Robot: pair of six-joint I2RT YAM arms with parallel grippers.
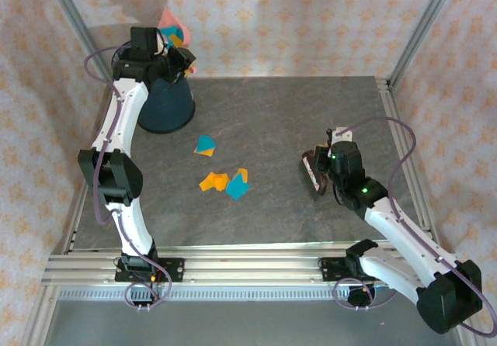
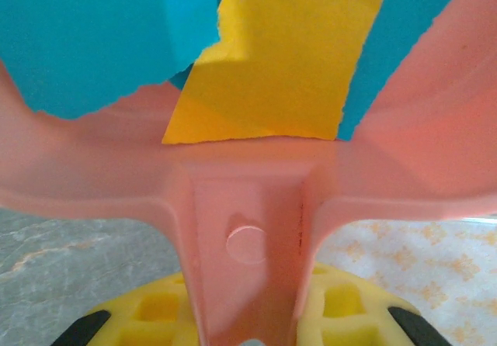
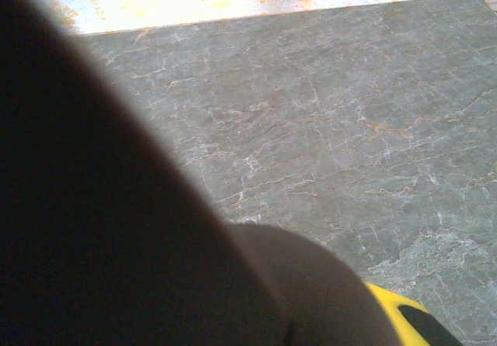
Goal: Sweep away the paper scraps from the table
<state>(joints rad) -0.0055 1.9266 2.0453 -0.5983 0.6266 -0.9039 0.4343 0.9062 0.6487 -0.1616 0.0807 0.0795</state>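
Note:
The pink dustpan (image 1: 172, 29) is lifted and tilted over the bin at the back left. My left gripper (image 1: 177, 57) is shut on its handle (image 2: 248, 237), with yellow pads (image 2: 155, 311) on both sides. Inside the pan lie teal paper scraps (image 2: 85, 36) and an orange one (image 2: 279, 59). More paper scraps lie on the table (image 1: 311, 113): a teal-and-orange pair (image 1: 204, 145), a few orange pieces (image 1: 213, 181) and a teal one (image 1: 238, 185). My right gripper (image 1: 322, 167) is shut on a dark brush (image 1: 313, 171) to their right; the brush (image 3: 93, 206) blocks the lower left of the right wrist view.
A dark blue round bin (image 1: 167, 102) stands at the table's back left corner, under the dustpan. Aluminium rails (image 1: 248, 264) edge the table. Patterned walls (image 1: 311, 20) close in the back and sides.

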